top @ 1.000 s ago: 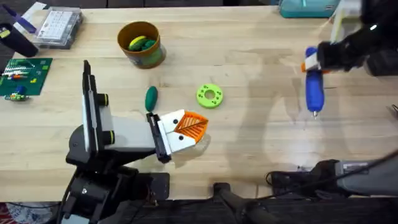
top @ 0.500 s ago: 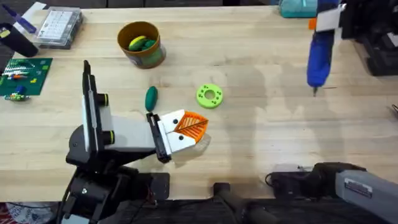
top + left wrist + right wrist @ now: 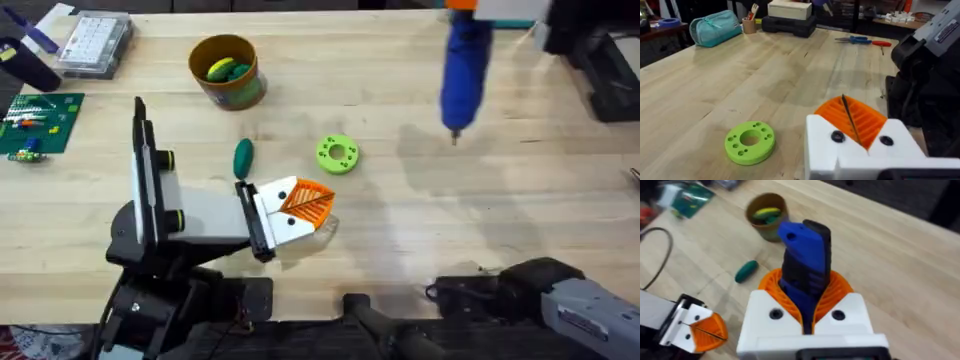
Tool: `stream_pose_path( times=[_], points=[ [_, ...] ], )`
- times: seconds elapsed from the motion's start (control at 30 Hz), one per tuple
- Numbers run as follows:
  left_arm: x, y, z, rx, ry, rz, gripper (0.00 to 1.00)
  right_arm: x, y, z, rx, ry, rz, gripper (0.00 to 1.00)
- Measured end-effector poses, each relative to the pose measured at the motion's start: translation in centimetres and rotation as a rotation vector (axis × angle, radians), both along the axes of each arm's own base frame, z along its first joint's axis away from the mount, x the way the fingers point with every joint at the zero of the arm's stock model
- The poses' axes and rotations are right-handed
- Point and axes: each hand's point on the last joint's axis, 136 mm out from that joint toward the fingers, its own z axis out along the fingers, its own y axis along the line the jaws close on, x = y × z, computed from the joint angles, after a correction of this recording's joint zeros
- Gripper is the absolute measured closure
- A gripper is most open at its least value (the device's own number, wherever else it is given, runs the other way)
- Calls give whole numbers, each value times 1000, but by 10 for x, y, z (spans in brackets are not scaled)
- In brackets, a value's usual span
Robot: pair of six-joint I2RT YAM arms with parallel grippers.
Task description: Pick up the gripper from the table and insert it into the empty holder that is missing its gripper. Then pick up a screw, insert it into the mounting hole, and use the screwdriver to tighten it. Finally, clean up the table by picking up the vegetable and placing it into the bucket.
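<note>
My right gripper (image 3: 807, 305) is shut on the blue screwdriver (image 3: 805, 255), which juts out between its orange pads. In the overhead view the screwdriver (image 3: 463, 75) hangs above the far middle-right of the table, held end away from me and tip toward me. The dark green vegetable (image 3: 243, 157) lies on the wood just beyond my left gripper (image 3: 318, 205), which rests low over the table, shut and holding nothing. Farther back stands the ochre bucket (image 3: 228, 70) with a yellow and a green piece inside. The right wrist view shows the vegetable (image 3: 746, 271) and bucket (image 3: 767, 217) left of the screwdriver.
A light green ring-shaped disc (image 3: 337, 154) lies right of the vegetable, close to my left gripper (image 3: 847, 112). A circuit board (image 3: 40, 122) and a clear parts box (image 3: 95, 42) sit at the far left. A teal pouch (image 3: 495, 12) is at the back edge.
The right gripper has carried the screwdriver away from me and leftward, from the right side toward the far middle. The left arm and the table objects have not moved.
</note>
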Motion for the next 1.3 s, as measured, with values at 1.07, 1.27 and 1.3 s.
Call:
stream_pose_path(
  times=[1.07, 1.27, 1.3],
  points=[
    [0, 0, 0, 0, 0, 0, 986, -89, 138, 45, 346, -333, 686, 949],
    [0, 0, 0, 0, 0, 0, 986, -113, 158, 47, 352, -356, 742, 949],
    [0, 0, 0, 0, 0, 0, 986, -119, 162, 49, 353, -369, 760, 948]
  ],
)
